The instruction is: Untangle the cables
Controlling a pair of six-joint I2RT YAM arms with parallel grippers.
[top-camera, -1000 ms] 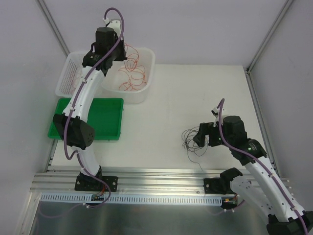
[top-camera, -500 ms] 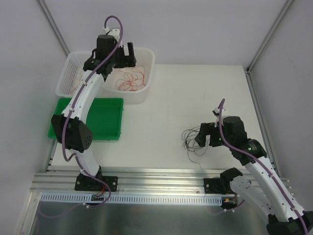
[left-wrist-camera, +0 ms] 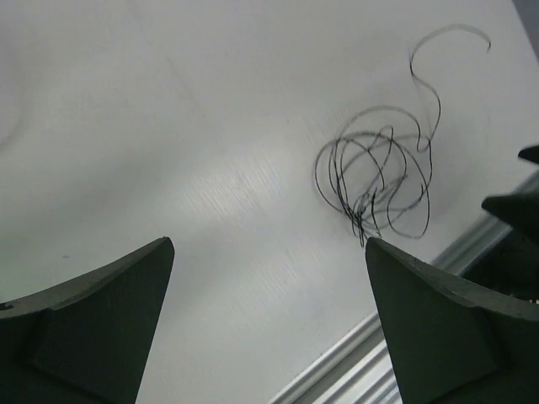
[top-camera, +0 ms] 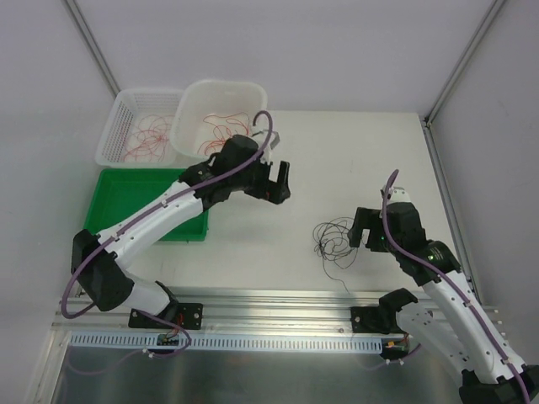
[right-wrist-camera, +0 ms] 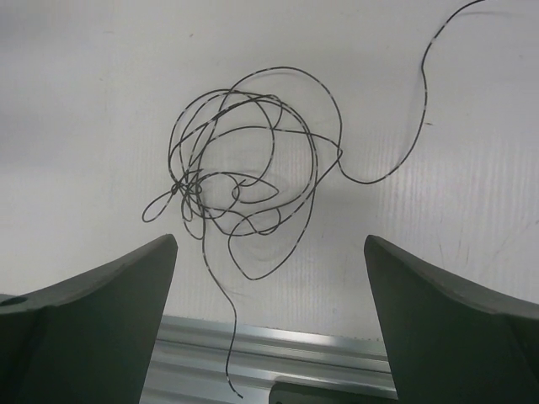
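Note:
A tangle of thin black cables [top-camera: 333, 238] lies on the white table, right of centre. In the left wrist view the black cables [left-wrist-camera: 375, 181] sit ahead and to the right of my left gripper [left-wrist-camera: 268, 244]. That gripper [top-camera: 276, 181] is open and empty, hovering above the table's middle, left of the tangle. My right gripper [top-camera: 359, 234] stands just right of the tangle, open and empty. From its wrist the black cables [right-wrist-camera: 244, 168] lie just ahead of the right gripper [right-wrist-camera: 269, 240], one loose end trailing toward the rail. Thin red cables [top-camera: 221, 128] lie in a white tub.
The white tub [top-camera: 253, 93] and a white basket [top-camera: 118, 126], holding more red cables [top-camera: 152, 135], stand at the back left. A green tray [top-camera: 135, 189] lies in front of them. An aluminium rail [top-camera: 278, 303] runs along the near edge. Grey walls enclose the table.
My left arm has swung from above the white tub down to the table's middle, and its gripper opened, leaving red cables in the tub. The right gripper drew back slightly to the right.

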